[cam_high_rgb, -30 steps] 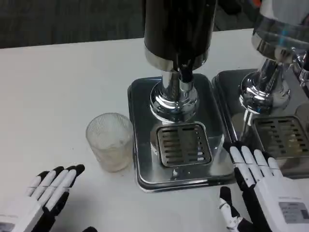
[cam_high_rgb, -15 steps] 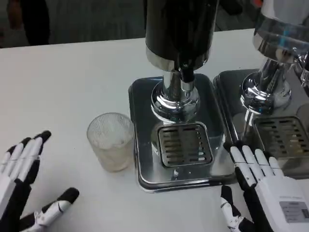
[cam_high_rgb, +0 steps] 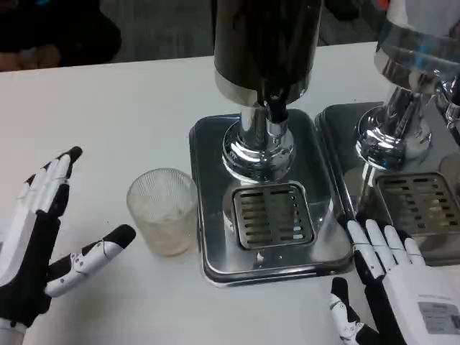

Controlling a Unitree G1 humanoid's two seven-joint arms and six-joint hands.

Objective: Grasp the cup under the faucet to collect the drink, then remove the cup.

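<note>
A clear ribbed glass cup (cam_high_rgb: 163, 210) stands upright on the white table, just left of the drip tray (cam_high_rgb: 208, 244) of the black-and-chrome drink dispenser (cam_high_rgb: 264, 72). The faucet (cam_high_rgb: 277, 118) hangs over the tray's grate (cam_high_rgb: 272, 215), and no cup is under it. My left hand (cam_high_rgb: 43, 237) is raised at the left of the cup, fingers spread wide and thumb pointing toward the cup, a short gap away. My right hand (cam_high_rgb: 399, 287) lies flat at the lower right, fingers apart, touching the tray's right corner and holding nothing.
A second chrome dispenser (cam_high_rgb: 410, 86) with its own tray and grate (cam_high_rgb: 420, 205) stands at the right edge. Bare white table (cam_high_rgb: 93, 122) stretches behind and left of the cup.
My left hand has lifted, turning its palm toward the cup with thumb spread out. The right hand has stayed where it was. The cup has not moved.
</note>
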